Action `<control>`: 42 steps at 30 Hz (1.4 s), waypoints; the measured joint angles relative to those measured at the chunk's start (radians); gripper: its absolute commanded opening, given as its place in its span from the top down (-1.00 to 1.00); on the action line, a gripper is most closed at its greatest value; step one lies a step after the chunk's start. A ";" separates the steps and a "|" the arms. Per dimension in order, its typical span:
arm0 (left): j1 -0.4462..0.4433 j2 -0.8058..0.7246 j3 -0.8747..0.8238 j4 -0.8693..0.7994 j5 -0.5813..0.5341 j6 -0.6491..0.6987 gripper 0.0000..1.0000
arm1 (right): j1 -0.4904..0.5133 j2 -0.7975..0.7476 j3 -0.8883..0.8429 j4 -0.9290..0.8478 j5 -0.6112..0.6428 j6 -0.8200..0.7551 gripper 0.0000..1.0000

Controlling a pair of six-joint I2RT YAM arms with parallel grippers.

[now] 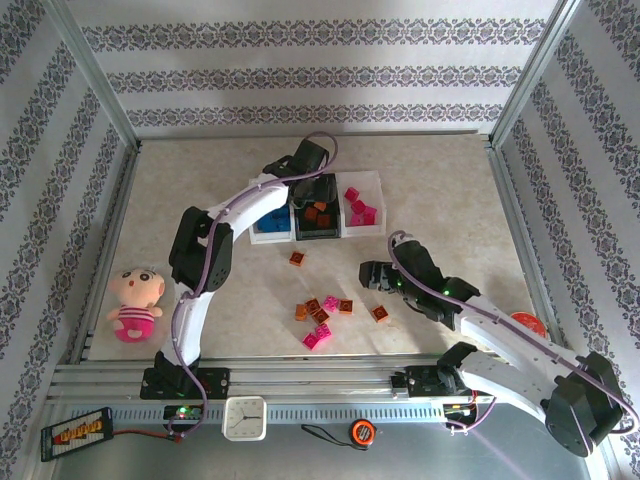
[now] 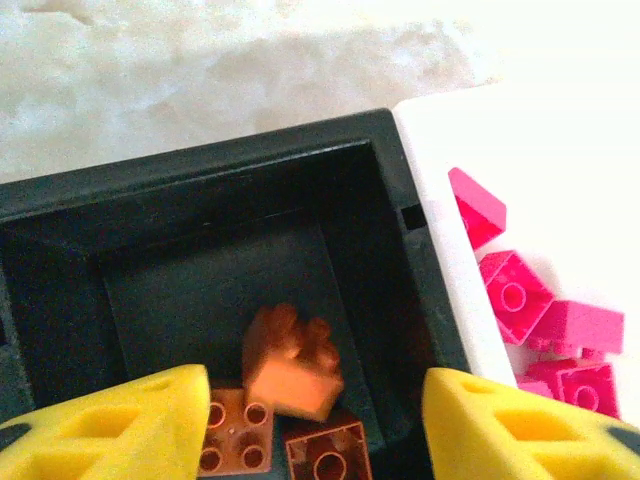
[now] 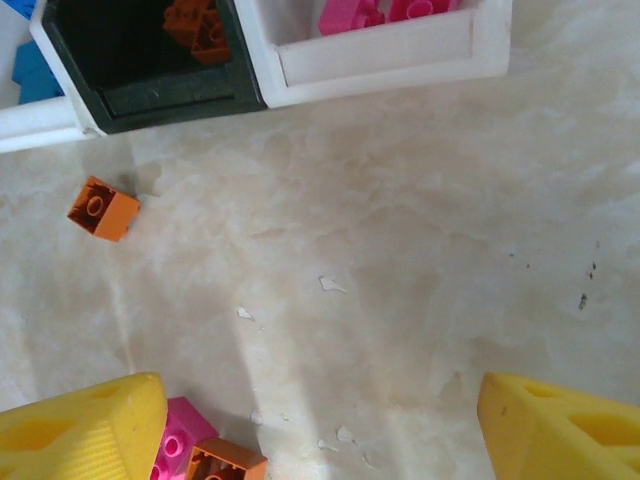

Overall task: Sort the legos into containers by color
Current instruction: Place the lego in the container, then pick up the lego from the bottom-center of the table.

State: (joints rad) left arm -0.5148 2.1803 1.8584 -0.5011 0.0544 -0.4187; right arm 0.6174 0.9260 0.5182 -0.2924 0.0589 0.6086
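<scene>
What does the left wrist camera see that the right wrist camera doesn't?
Left wrist camera: a close look straight down into the black bin, where a tilted orange brick sits above flat ones. Right wrist camera: the table with a loose orange brick, plus blue bricks at the top-left corner. Shared: the black bin, the white bin of pink bricks, and an open yellow claw: left claw, right claw.

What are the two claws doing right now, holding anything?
Left gripper: open, holding nothing, over the black bin.
Right gripper: open, holding nothing, above the table.
</scene>
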 measured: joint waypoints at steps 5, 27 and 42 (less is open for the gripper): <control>0.000 -0.018 -0.016 0.003 0.032 -0.008 -0.56 | 0.000 -0.010 -0.004 -0.044 -0.004 0.019 -0.62; -0.002 -0.860 -0.972 0.305 0.216 -0.193 -0.99 | 0.127 0.239 0.060 -0.276 -0.018 0.048 -0.38; -0.002 -1.083 -1.133 0.294 0.149 -0.219 -0.99 | 0.192 0.377 0.102 -0.296 -0.018 0.054 0.29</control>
State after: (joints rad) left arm -0.5171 1.0969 0.7254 -0.2073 0.2031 -0.6376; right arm 0.8097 1.3033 0.6205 -0.5880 0.0406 0.6628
